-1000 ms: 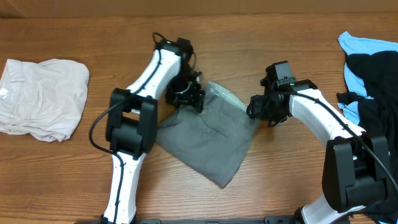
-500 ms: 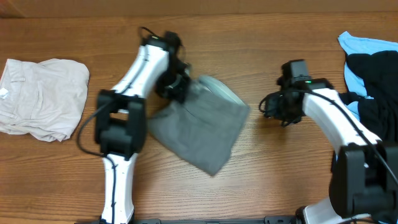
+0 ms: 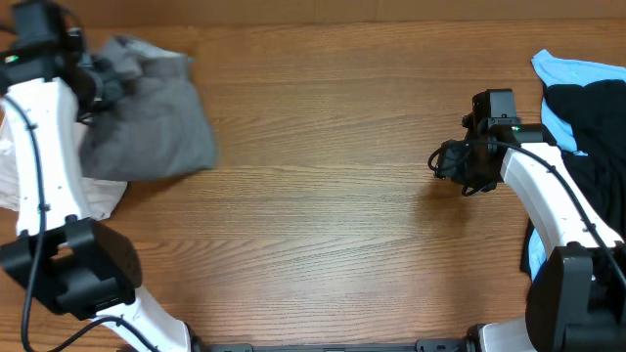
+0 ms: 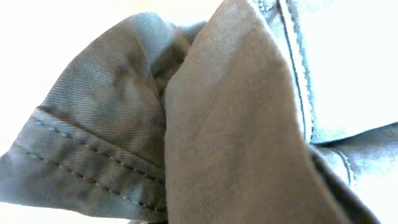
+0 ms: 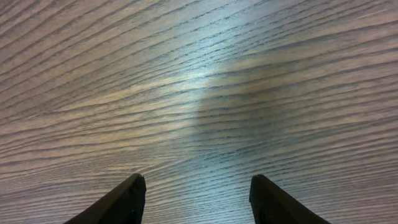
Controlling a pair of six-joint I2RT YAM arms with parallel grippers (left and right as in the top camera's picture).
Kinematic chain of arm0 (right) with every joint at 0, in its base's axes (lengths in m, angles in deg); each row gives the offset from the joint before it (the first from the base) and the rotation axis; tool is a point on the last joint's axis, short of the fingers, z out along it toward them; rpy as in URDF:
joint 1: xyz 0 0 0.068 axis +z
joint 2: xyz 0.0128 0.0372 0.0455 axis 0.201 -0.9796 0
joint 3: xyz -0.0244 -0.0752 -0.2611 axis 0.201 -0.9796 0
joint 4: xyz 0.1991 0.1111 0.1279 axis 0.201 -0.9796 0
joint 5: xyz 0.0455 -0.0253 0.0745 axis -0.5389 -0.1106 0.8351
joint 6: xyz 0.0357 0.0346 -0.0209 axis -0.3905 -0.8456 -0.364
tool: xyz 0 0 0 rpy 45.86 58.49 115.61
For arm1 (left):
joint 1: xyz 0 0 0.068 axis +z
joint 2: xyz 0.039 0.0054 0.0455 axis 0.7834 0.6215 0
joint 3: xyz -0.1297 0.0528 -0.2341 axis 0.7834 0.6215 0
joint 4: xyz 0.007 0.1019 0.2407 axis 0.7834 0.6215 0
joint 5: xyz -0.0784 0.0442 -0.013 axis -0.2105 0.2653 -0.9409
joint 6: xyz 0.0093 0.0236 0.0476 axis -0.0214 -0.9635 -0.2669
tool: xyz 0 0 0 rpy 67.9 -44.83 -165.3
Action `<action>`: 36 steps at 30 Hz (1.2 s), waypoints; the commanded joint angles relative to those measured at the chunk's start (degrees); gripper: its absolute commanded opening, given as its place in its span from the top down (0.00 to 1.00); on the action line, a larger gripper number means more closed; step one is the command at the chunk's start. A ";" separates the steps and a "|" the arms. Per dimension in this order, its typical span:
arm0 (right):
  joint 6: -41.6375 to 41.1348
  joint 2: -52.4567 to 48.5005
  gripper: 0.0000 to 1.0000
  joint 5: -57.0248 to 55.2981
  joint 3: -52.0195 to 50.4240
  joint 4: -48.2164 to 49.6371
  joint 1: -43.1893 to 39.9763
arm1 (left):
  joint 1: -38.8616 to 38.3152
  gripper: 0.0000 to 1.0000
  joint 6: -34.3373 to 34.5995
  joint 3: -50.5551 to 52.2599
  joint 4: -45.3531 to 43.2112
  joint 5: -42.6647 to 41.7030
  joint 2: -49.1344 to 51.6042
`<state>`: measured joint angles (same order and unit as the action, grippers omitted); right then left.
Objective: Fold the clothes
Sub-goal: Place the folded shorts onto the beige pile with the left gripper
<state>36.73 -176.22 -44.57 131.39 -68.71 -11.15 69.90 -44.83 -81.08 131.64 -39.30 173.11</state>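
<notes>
one grey shorts (image 3: 152,132), one black garment (image 3: 593,127)

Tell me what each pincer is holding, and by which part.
The left pincer grips the mid-grey fabric shorts by a bunched, stitched edge; its fingers are hidden in cloth. The right pincer is open over the wooden table, holding nothing.

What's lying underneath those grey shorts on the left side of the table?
A pale beige garment peeks out from under the grey shorts, lying on the wooden table. Most of it is covered, so its shape cannot be told.
</notes>
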 commanded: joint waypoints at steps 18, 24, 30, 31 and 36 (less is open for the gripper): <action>0.02 1.07 0.42 -0.09 1.38 -0.15 -0.11 | 15.45 0.90 1.16 -0.39 -12.66 3.37 -0.48; 0.02 1.07 0.42 -0.09 1.38 -0.37 -0.11 | 16.79 0.87 1.16 -0.39 -11.30 3.23 5.60; 0.02 1.07 0.38 -0.09 1.38 -0.37 -0.11 | 18.95 0.74 9.79 -0.39 -2.40 13.84 10.71; 0.02 1.07 0.38 -0.09 1.38 -0.37 -0.11 | 19.69 0.63 12.48 -0.39 -0.83 15.50 11.08; 0.02 1.07 0.37 -0.09 1.38 -0.44 -0.11 | 24.15 0.33 18.84 -0.39 2.58 16.44 11.50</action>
<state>36.75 -176.22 -44.52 131.39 -69.23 -11.15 90.86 -32.89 -80.93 133.35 -26.36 184.17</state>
